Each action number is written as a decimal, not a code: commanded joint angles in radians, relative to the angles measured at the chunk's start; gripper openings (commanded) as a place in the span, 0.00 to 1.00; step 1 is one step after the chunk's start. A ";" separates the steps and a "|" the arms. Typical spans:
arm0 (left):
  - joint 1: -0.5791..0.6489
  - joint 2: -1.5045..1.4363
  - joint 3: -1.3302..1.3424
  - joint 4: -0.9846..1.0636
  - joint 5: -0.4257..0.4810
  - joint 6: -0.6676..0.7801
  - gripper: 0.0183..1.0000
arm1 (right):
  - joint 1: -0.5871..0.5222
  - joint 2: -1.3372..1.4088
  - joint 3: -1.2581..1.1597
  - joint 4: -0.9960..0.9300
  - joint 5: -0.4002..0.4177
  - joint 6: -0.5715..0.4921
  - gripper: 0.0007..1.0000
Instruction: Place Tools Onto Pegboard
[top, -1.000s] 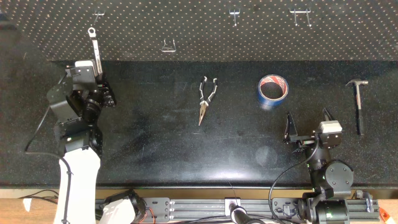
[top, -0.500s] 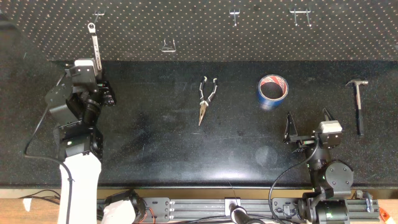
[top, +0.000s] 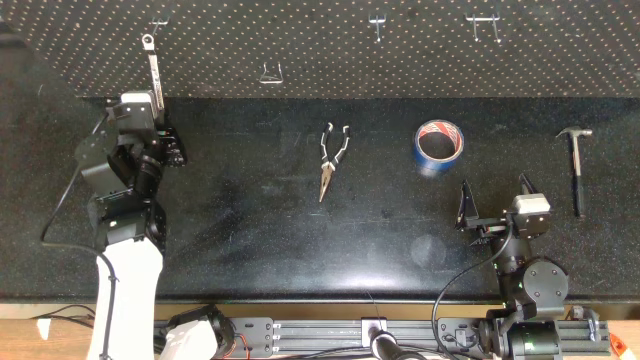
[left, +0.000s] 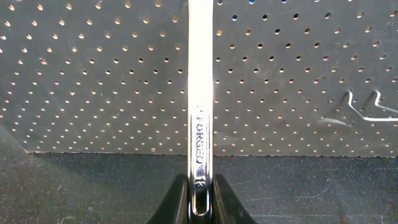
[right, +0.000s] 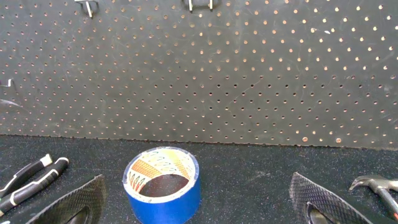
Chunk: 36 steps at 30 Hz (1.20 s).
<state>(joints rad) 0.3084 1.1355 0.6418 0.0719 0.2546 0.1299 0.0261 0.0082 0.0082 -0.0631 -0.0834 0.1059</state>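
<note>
A perforated pegboard (top: 300, 45) rises behind a dark counter (top: 250, 200). My left hand (left: 200, 205) pinches the lower shank of a steel wrench (left: 200, 93), holding it up in front of the board at the far left. My right hand (top: 495, 208) rests spread near a blue tape roll (right: 163, 183). The wrench looks stiff, smooth and probably slippery, so a firm pinch on the flat shank seems wise. The top view shows its ring end just below a hook (top: 158, 20); the left wrist view shows the grip itself.
</note>
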 joint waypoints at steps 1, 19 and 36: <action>-0.001 0.012 0.015 0.027 -0.012 0.009 0.01 | -0.004 -0.006 -0.004 -0.003 -0.002 -0.014 0.96; 0.001 0.089 0.017 0.052 -0.016 0.009 0.01 | -0.004 -0.006 -0.004 -0.003 -0.002 -0.014 0.96; 0.001 0.101 0.017 0.058 -0.020 0.009 1.00 | -0.004 -0.006 -0.004 -0.003 -0.002 -0.014 0.96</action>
<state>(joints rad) 0.3084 1.2270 0.6418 0.1349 0.2432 0.1337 0.0261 0.0082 0.0082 -0.0635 -0.0834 0.1059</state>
